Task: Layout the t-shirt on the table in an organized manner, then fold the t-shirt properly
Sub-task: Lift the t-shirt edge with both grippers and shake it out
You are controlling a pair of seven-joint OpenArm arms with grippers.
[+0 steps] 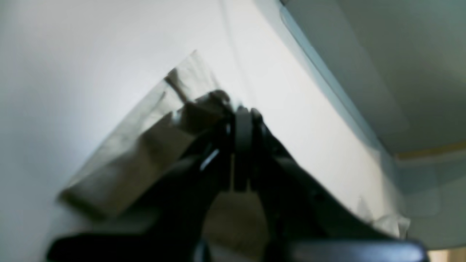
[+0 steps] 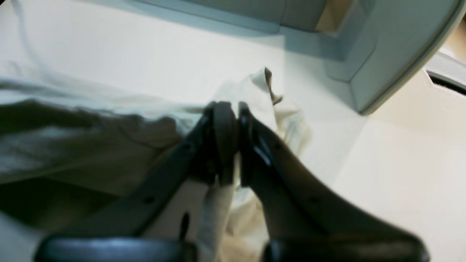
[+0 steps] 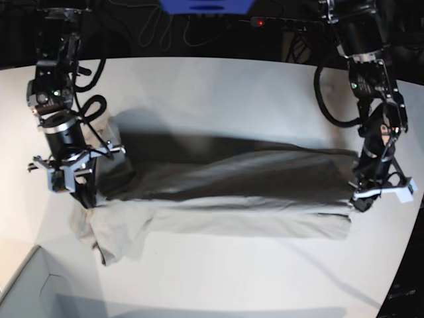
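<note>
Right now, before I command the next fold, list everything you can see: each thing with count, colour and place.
t-shirt: one, beige-grey, stretched across the table between the two arms, one edge lifted.
table: one, white, curved far edge, under everything.
box corner: one, pale, near edge on the base view's left.
cables: several, dark, beyond the far edge.
left end effector: one, black, shut on the t-shirt, base view's right.
right end effector: one, black, shut on the t-shirt, base view's left.
</note>
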